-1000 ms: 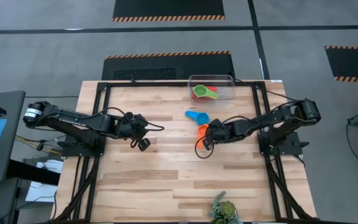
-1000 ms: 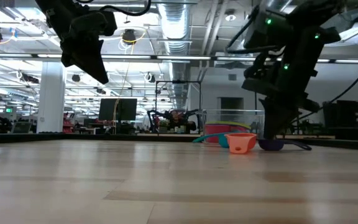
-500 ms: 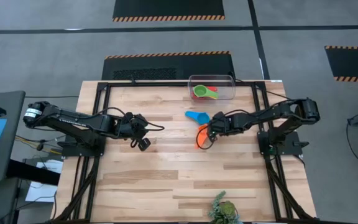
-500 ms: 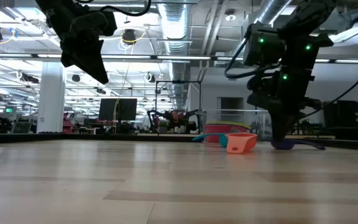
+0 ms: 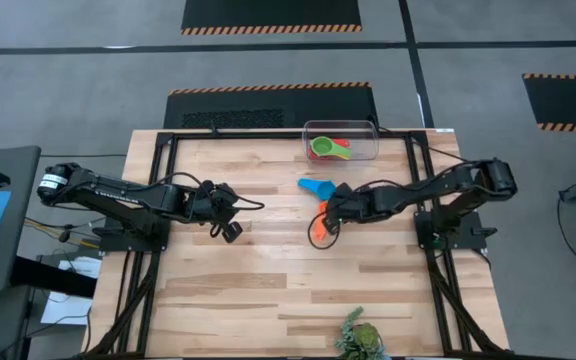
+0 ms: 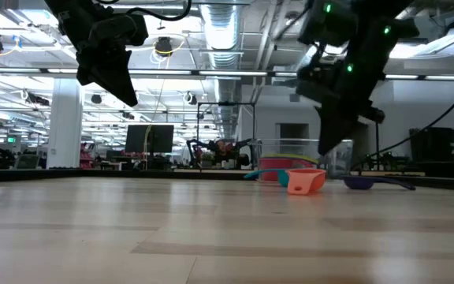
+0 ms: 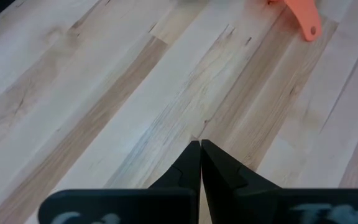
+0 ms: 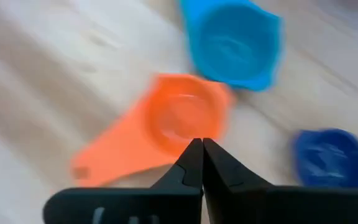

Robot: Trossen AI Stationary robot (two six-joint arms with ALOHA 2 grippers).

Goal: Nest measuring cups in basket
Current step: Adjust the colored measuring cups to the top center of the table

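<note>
The right gripper [image 8: 201, 144] hovers just above the small orange plastic measuring cup [image 8: 166, 124], its fingers pressed together and holding nothing; the light blue plastic cup [image 8: 234, 42] and the dark blue one [image 8: 325, 157] lie near it on the wooden table [image 5: 268, 290]. The clear plastic rectangular basket [image 5: 368, 145] stands at the table's far edge with a green cup [image 5: 326, 148] inside. I think the fingers must spread first, then descend over the flat orange handle; pinching it squarely should keep the cup from tipping. The left gripper [image 7: 200, 147] waits apart, fingers together.
</note>
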